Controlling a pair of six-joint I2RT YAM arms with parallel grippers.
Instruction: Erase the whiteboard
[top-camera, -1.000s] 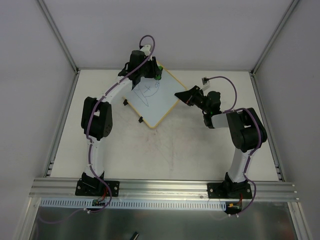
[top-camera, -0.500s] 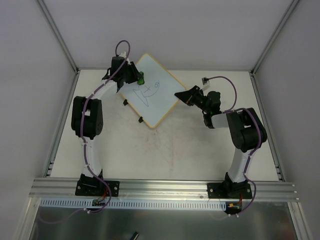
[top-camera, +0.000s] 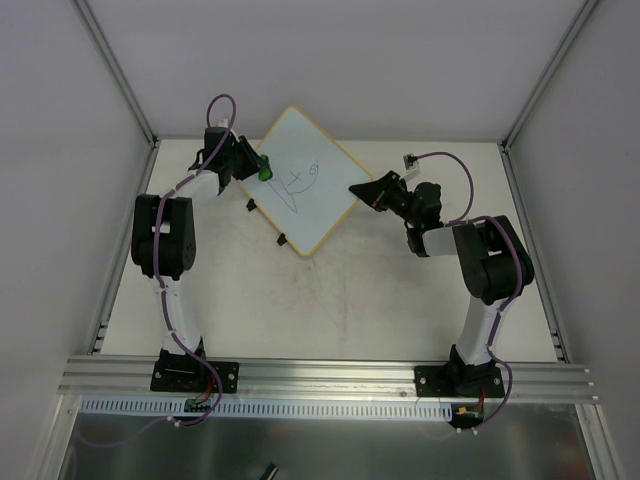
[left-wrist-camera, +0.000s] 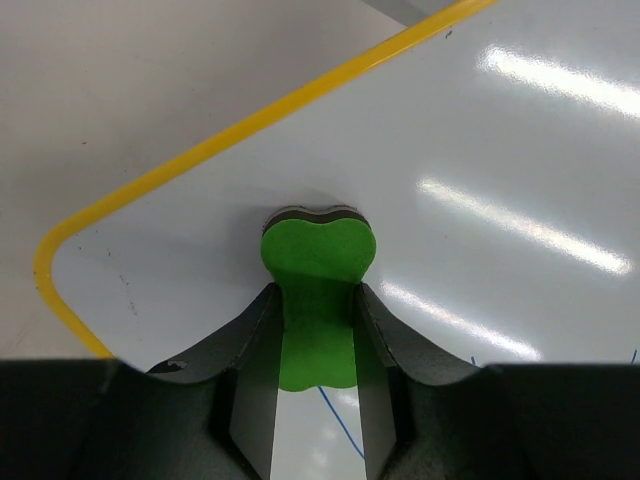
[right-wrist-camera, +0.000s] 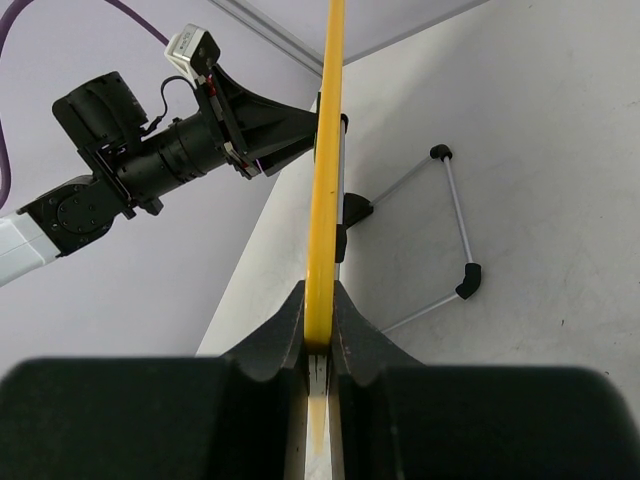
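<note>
The whiteboard (top-camera: 318, 205), white with a yellow frame, stands tilted at the back of the table and carries a dark doodle (top-camera: 298, 182). My left gripper (top-camera: 258, 168) is shut on a green eraser (top-camera: 265, 172) that presses on the board near its left corner. In the left wrist view the eraser (left-wrist-camera: 315, 290) sits between my fingers on the white surface (left-wrist-camera: 480, 150), with a blue line (left-wrist-camera: 340, 430) just beneath it. My right gripper (top-camera: 360, 190) is shut on the board's right edge; the right wrist view shows the yellow frame (right-wrist-camera: 325, 150) clamped between its jaws (right-wrist-camera: 318, 330).
Two black clips (top-camera: 250, 205) (top-camera: 282, 240) sit on the board's lower left edge. A wire stand with black ends (right-wrist-camera: 455, 230) shows behind the board in the right wrist view. Grey walls and aluminium posts enclose the table (top-camera: 350, 300).
My left gripper has swept the eraser leftward across the board, from its far corner to its left corner. The right gripper has held still on the board's edge.
</note>
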